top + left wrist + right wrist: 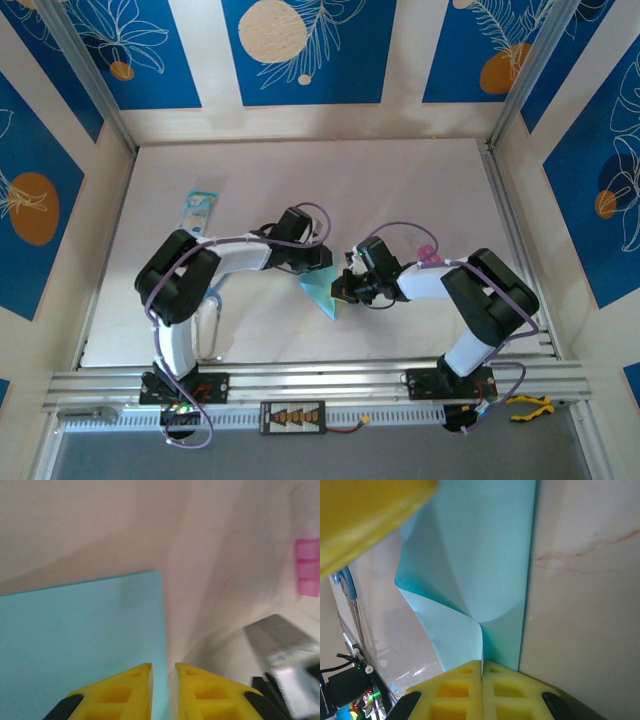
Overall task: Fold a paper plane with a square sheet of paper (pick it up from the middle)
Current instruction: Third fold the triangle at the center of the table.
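Right tool (pixel 481 665) pinches shut on the folded paper sheet (pixel 485 555); left tool (pixel 163 669) barely open at its edge

blue paper (pixel 322 297) | between left pincer (pixel 318 266), right pincer (pixel 344 290)

Pale table (pixel 300 180) with faint reddish veins. The light-blue sheet of paper (pixel 322 293) is near the front middle, partly folded. One part lies flat on the table with a straight edge flush to it, and a raised crease is pinched in my right fingers (pixel 455 685). A blue-and-white packet (pixel 199 212) lies flat at the far left, well apart. A small pink item (pixel 428 255) sits to the right of the paper.
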You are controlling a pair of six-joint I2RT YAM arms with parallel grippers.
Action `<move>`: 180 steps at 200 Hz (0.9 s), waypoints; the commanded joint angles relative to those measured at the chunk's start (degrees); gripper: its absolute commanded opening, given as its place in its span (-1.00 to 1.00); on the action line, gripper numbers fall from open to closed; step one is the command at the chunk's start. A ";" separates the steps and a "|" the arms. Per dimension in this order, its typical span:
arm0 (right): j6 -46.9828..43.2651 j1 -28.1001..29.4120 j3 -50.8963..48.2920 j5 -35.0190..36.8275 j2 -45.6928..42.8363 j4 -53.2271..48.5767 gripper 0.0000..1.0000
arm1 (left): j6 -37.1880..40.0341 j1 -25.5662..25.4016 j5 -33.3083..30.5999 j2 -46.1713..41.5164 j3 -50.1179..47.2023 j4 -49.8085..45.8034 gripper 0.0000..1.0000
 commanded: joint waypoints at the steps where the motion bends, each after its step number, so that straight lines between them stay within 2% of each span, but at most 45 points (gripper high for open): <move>1: -1.58 0.07 0.95 -1.62 0.35 -0.88 -0.96 | 2.71 0.12 1.15 1.88 1.46 -4.14 -0.65; 83: -4.89 -0.09 4.18 -1.62 1.31 -4.35 -0.96 | 4.47 0.20 0.26 3.16 0.31 -5.45 -0.68; 180: -4.81 0.09 4.16 -1.42 2.71 -4.32 -0.96 | 4.08 0.10 0.09 1.76 -0.48 -5.04 -0.68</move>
